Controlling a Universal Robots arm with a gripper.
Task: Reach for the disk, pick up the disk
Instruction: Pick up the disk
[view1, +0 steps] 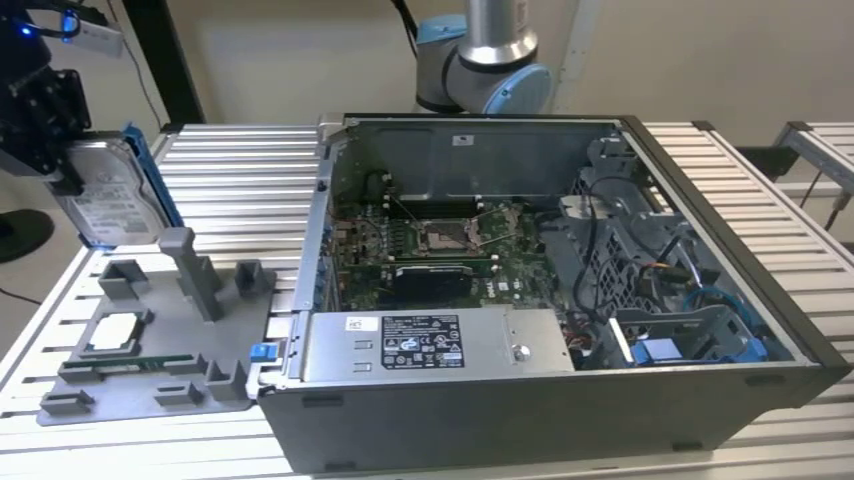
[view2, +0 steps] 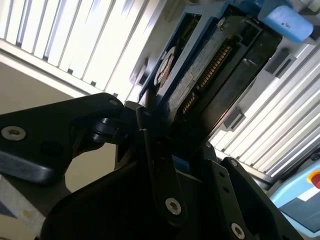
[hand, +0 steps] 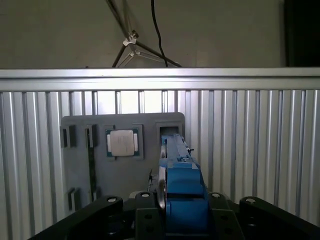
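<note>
step: pick-up, disk (view1: 114, 200) held above tray (view1: 160, 340) | pincer (view1: 64, 172) clamped on disk | next: firm grip, clear tray posts

Upper left of frame: black tool (view1: 63, 165) clamped on disk (view1: 118, 205). Disk upright, white label facing camera, blue bracket along its right edge. Disk raised above grey fixture tray (view1: 160, 385) at lower left. Small square silver chip (view1: 118, 330) lies in tray recess. Slatted aluminium bench (view1: 247, 170) carries tray and open computer case (view1: 534, 420), which takes up centre and right. Inside case: green motherboard (view1: 447, 235); long grey box (view1: 427, 345) with black-and-white label along near wall. Arm base (view1: 483, 70) at top centre, behind case.
</note>
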